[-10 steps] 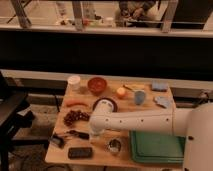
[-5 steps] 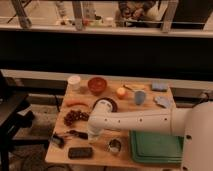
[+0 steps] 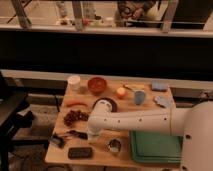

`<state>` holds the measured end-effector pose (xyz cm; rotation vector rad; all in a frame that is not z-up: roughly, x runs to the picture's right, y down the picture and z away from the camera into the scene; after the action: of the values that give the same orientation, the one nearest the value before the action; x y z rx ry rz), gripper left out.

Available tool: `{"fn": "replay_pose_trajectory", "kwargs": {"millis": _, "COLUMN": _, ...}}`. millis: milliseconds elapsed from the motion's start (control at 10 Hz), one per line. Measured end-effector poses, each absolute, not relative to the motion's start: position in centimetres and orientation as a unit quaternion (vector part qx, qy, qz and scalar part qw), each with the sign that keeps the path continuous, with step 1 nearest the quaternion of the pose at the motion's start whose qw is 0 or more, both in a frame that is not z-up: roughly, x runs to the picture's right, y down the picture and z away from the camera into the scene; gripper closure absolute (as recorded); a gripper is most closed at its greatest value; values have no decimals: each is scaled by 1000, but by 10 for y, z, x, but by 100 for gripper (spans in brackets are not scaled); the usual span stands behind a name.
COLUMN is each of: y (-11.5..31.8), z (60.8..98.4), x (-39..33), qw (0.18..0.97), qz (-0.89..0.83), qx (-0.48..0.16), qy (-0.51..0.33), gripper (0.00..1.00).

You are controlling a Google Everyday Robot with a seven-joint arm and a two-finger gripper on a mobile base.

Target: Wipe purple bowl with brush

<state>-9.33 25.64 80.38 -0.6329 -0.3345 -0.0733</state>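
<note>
One wooden table (image 3: 150, 107) before dark railing; gripper (image 3: 91, 135) low near brush (image 3: 76, 133), grip unclear.

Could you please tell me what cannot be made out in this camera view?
- Round matte purple bowl: mostly hidden behind the white arm; only its rim shows.
- Gripper: at the arm's left end above the wooden table; too small to read.
- Slim black-handled brush: head too small to discern.

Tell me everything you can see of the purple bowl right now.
The purple bowl is round, dark purple and matte, upright near the middle of the wooden table, in front of the orange-brown bowl. The white arm covers most of it, leaving only its rim showing. The gripper hangs lower left of it.
</note>
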Motion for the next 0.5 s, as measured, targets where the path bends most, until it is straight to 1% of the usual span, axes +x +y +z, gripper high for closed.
{"fn": "replay_pose_trajectory", "kwargs": {"millis": 500, "y": 246, "z": 802, "x": -107, "qw": 938, "qz": -48, "qx": -299, "qy": -170, "gripper": 51}}
